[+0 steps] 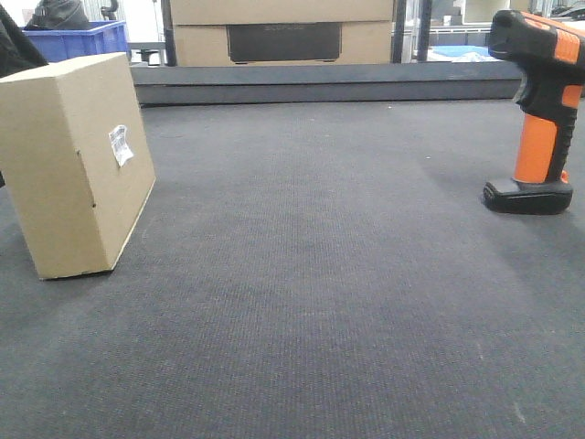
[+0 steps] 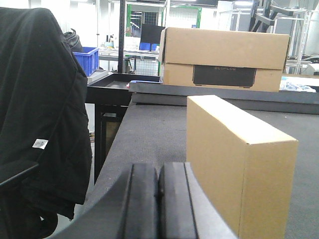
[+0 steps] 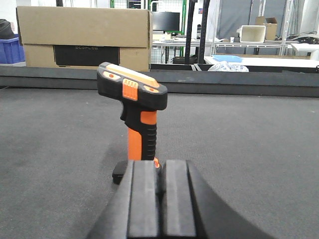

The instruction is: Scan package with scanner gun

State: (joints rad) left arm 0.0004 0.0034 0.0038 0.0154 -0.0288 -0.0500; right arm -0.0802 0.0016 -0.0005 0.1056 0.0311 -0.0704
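Note:
A brown cardboard package (image 1: pixel 78 165) with a small white label (image 1: pixel 120 144) stands on edge at the left of the dark table. It also shows in the left wrist view (image 2: pixel 239 159), just right of and ahead of my left gripper (image 2: pixel 158 172), which is shut and empty. An orange and black scanner gun (image 1: pixel 541 110) stands upright on its base at the right. In the right wrist view the scanner gun (image 3: pixel 135 114) stands just ahead of my right gripper (image 3: pixel 160 169), which is shut and empty. Neither gripper shows in the front view.
A large cardboard box (image 1: pixel 283 32) stands behind the raised back edge (image 1: pixel 320 82) of the table. A blue bin (image 1: pixel 78 38) is at the back left. A black jacket (image 2: pixel 40 109) hangs off the table's left side.

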